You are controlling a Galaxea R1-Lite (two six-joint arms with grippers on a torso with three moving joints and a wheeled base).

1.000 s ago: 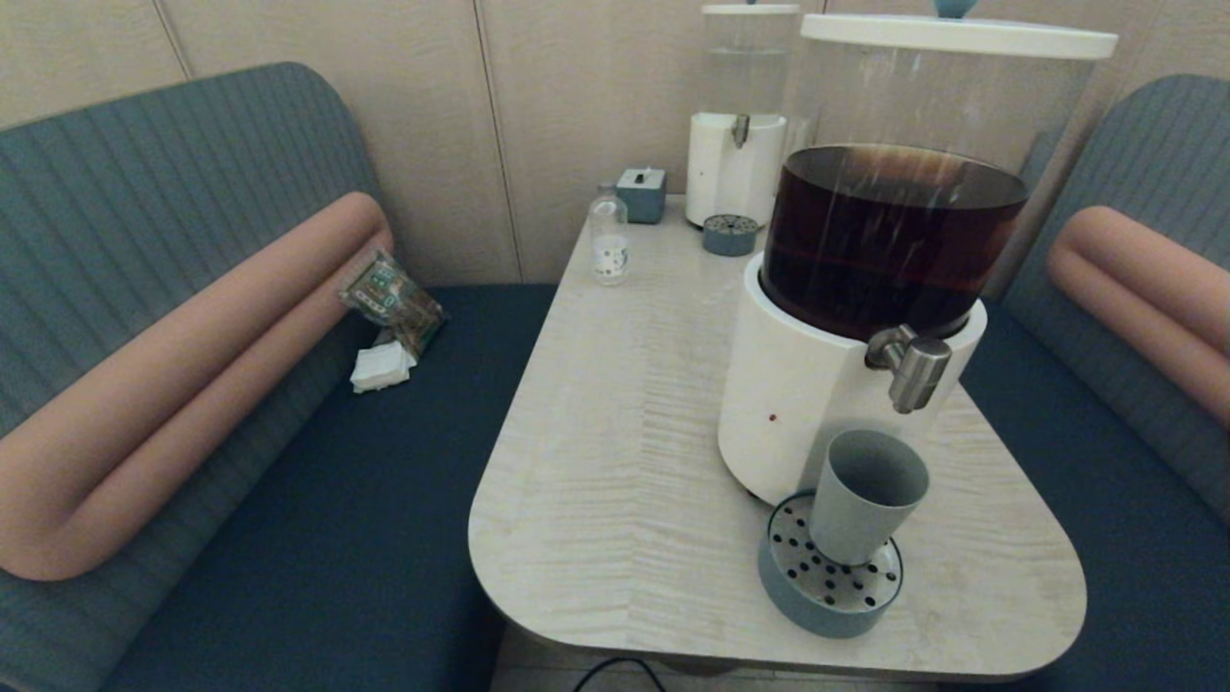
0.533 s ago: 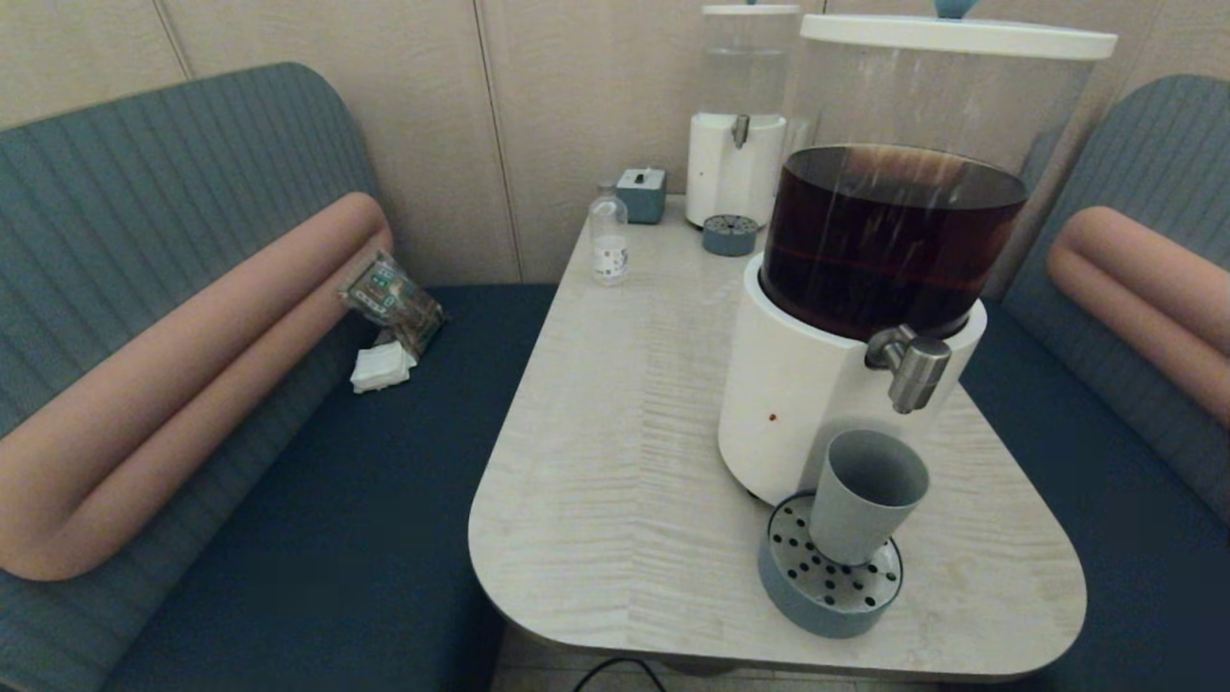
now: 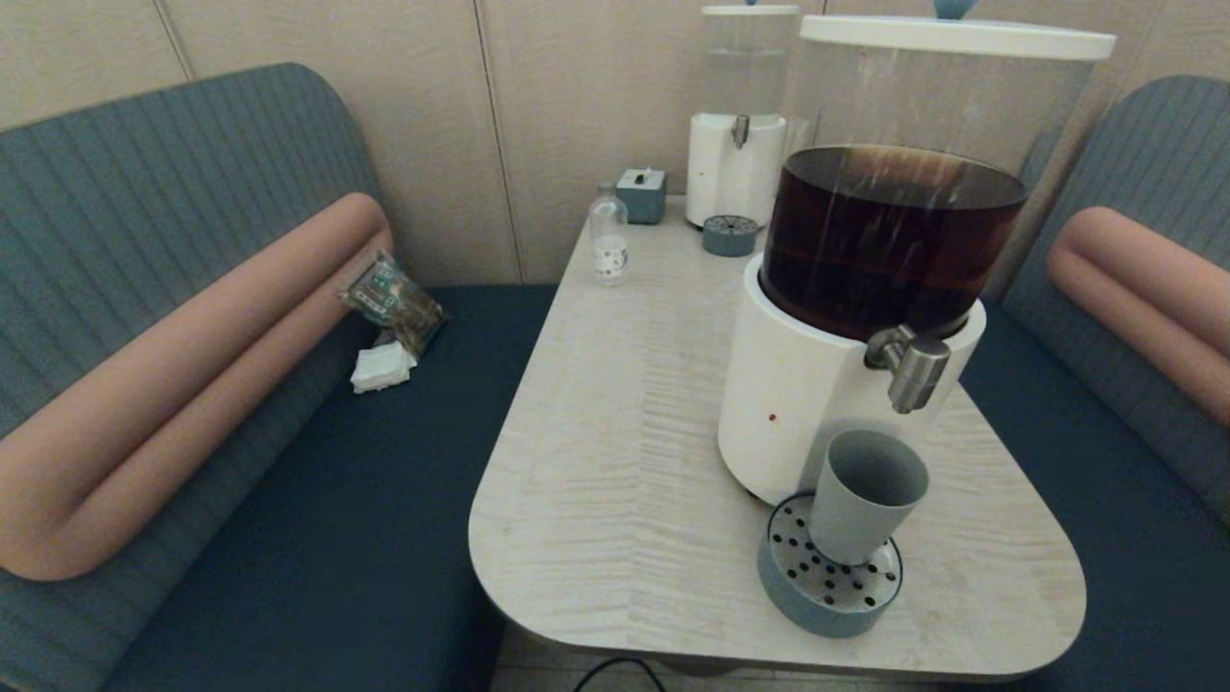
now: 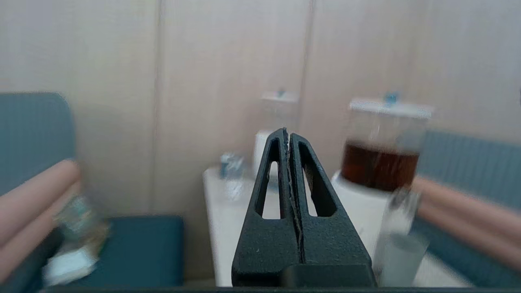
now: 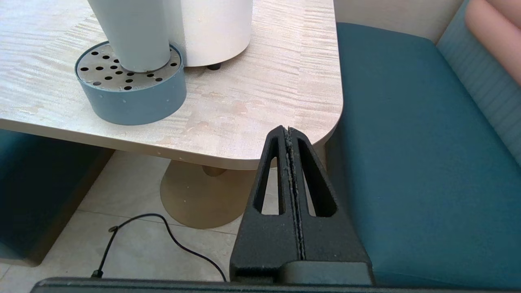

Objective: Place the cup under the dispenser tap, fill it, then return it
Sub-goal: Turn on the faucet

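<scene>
Two end effectors appear only in their own wrist views, and neither arm reaches into the head view. The left end effector has its fingers pressed together on nothing; it hangs back from the counter and faces the wall and both dispensers. The right end effector is likewise closed and empty, held low beyond the counter's near rounded corner, over the floor beside the teal bench seat.

The cup stands upright on the perforated drip tray, a round grey-blue stand with a holed metal top, touching the front of the large dispenser. The cup's open mouth sits below the dispenser tap, with a clear gap between the two. Whether there is liquid in the cup cannot be told. Dark brown liquid fills the lower part of the large dispenser's clear tank.

Farther back on the counter stand a smaller dispenser with its own small drip tray, a small grey-blue box and a small clear bottle. A black cable lies on the floor near the counter's pedestal.
</scene>
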